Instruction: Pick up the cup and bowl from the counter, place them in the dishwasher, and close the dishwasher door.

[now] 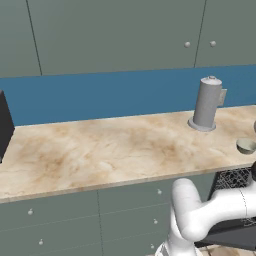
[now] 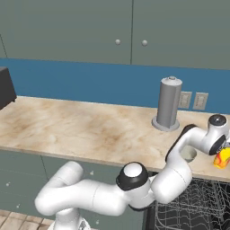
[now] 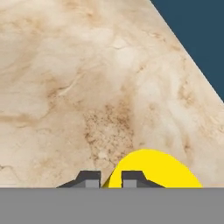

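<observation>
The cup is yellow and is held in my gripper, tilted above the beige marble counter. My gripper holds the cup's near wall, its two dark fingertips close together with the yellow rim between them. In the right base view the hand is at the far right, holding the yellow and orange cup. The small pale bowl rests on the counter near its front edge; the bowl is partly hidden behind my forearm. Below the counter the dishwasher stands open, its wire rack showing.
A tall grey canister stands at the back of the counter, behind the bowl. A black appliance sits at the counter's far left. Grey knobbed drawers run below the counter, and wall outlets sit on the blue backsplash.
</observation>
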Motion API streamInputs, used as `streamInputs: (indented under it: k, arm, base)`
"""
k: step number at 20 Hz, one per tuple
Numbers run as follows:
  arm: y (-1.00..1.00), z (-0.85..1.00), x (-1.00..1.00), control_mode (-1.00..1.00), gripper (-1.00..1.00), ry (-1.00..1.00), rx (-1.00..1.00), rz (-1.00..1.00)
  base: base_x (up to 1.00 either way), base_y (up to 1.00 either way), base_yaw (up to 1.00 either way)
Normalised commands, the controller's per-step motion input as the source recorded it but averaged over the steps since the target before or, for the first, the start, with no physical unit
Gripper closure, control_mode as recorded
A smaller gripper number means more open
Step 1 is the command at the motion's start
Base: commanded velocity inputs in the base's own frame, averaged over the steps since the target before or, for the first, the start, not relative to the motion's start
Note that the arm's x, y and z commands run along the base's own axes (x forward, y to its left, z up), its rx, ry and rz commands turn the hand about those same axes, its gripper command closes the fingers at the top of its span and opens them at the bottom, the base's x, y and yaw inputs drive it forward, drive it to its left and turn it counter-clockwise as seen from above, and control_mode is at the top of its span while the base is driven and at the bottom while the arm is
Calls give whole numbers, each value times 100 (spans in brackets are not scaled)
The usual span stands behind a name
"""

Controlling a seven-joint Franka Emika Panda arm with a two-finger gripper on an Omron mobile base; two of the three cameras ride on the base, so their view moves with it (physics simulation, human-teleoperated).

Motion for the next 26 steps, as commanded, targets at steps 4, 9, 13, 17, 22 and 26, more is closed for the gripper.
streamInputs:
  k: [4, 9, 13, 17, 22, 26]
  arm:
    - [7, 0, -1, -100, 100, -4, 0, 0]
    - [11, 13, -24, -100, 100, -8, 0, 0]
    - [18, 29, -60, -100, 100, -11, -5, 9]
    - [31, 19, -57, -100, 100, -12, -6, 21]
    - [32, 4, -44, -100, 100, -12, -6, 28]
    - [20, 0, -58, -100, 100, -5, -11, 18]
  base:
    - [0, 0, 0]
    - [0, 0, 0]
    - [0, 0, 0]
    - [0, 0, 0]
    - [0, 0, 0]
    - [0, 0, 0]
